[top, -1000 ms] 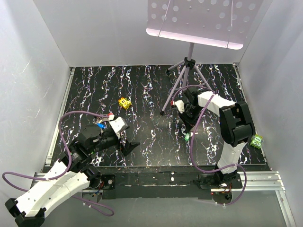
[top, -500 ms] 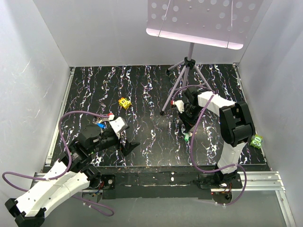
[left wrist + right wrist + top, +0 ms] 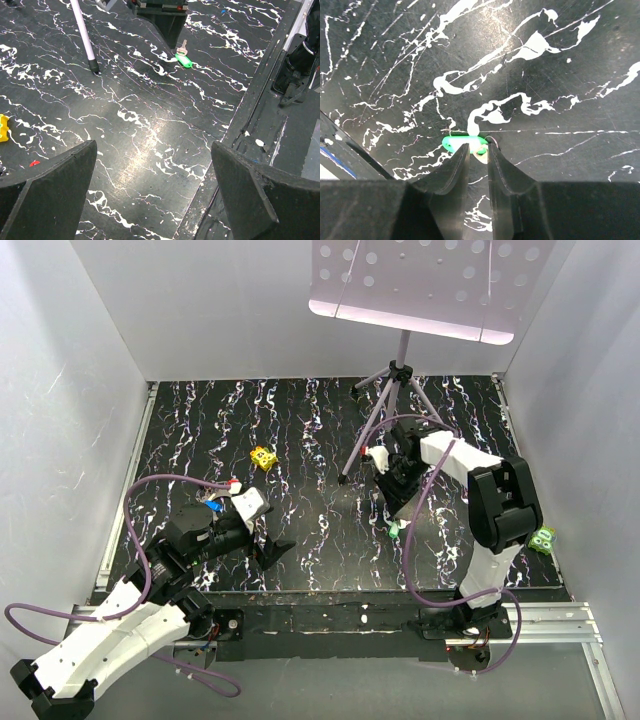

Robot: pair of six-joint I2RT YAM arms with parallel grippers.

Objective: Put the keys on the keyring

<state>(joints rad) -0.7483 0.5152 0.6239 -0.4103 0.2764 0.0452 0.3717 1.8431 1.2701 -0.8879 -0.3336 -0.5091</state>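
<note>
Observed the green key [image 3: 462, 143] lying flat on the table [image 3: 300, 420], right of centre and towards the front edge, directly under the tips of the right gripper [image 3: 479, 149], with fingers narrowly parted and nothing between them. Recorded the left gripper [image 3: 150, 197] spread wide and empty, hovering high over the front left, well apart from that key.

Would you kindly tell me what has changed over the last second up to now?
The right gripper has parted its jaws slightly and its arm has shifted a little toward the far side; the green key lies on the table at its tips, apparently released. The left gripper, wide open, the yellow block and the tripod stayed put.
</note>
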